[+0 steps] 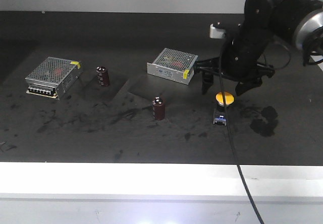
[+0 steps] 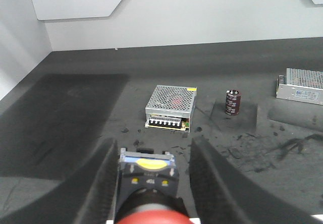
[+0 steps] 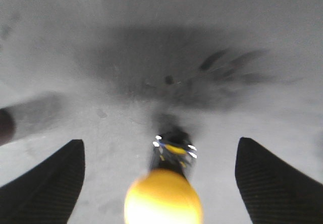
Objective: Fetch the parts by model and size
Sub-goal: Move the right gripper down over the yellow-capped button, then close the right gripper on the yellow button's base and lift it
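Note:
The yellow-capped push-button switch (image 1: 224,99) stands upright on the dark table on its blue-and-grey base. My right gripper (image 1: 222,89) hangs just above it, open, with one finger on either side. In the right wrist view the yellow cap (image 3: 164,196) sits between the wide-apart fingers (image 3: 50,183), untouched, and the right gripper (image 3: 159,140) is open. The red-capped switch (image 2: 151,178) lies lengthwise in my left gripper (image 2: 153,141), base pointing away, held above the table. The left arm is out of the front view.
Two silver perforated power-supply boxes (image 1: 53,76) (image 1: 172,65) and two maroon capacitors (image 1: 103,75) (image 1: 159,108) stand on the table. A black cable (image 1: 236,153) runs from the right arm over the white front edge (image 1: 151,178). A pale wall (image 2: 176,22) closes the back.

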